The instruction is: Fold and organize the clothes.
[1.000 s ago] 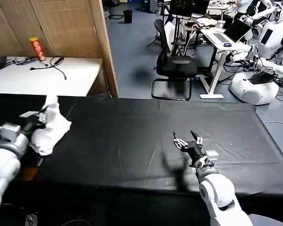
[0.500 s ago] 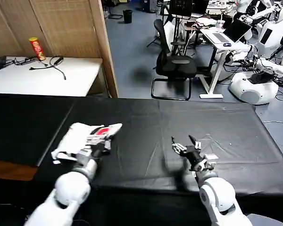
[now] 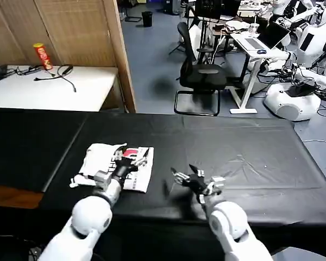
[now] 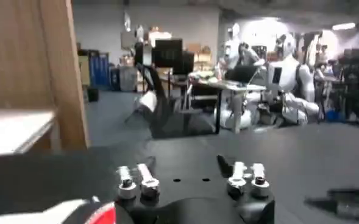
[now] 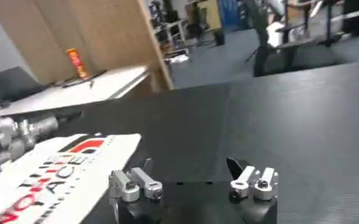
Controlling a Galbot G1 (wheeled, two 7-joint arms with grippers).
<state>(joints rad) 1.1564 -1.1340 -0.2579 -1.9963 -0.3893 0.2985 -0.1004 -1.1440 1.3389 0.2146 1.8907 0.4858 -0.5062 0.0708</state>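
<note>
Lying left of centre in the head view, flat on the black table (image 3: 233, 141): the T-shirt (image 3: 100, 163), gathered into a compact white bundle with the red and black print turned up on its right-hand part. Sitting in no box, basket or tray, resting directly on the dark cloth.

Poised over the bundle's right edge, lower left of centre in that view: the left gripper (image 3: 133, 160), fingers spread wide, nothing pinched between them. Confirmed from its own wrist camera, with a sliver of white and red cloth at the lower left corner of that picture and bare black table between the finger pairs. Judging from this, no grip on the shirt at present; probably placed there to press or steady the fold rather than to lift it.

Hovering low over bare table just right of the bundle, near bottom centre of the head view: the right gripper (image 3: 191, 176), likewise opened wide and holding nothing, pointed toward the shirt. Seems set to meet the printed edge from the other side, perhaps to square it up.

As for containers, only a red can (image 3: 42, 56) at the upper left, upright on the white side table (image 3: 92, 89) beside black cables; contents impossible to tell.
</note>
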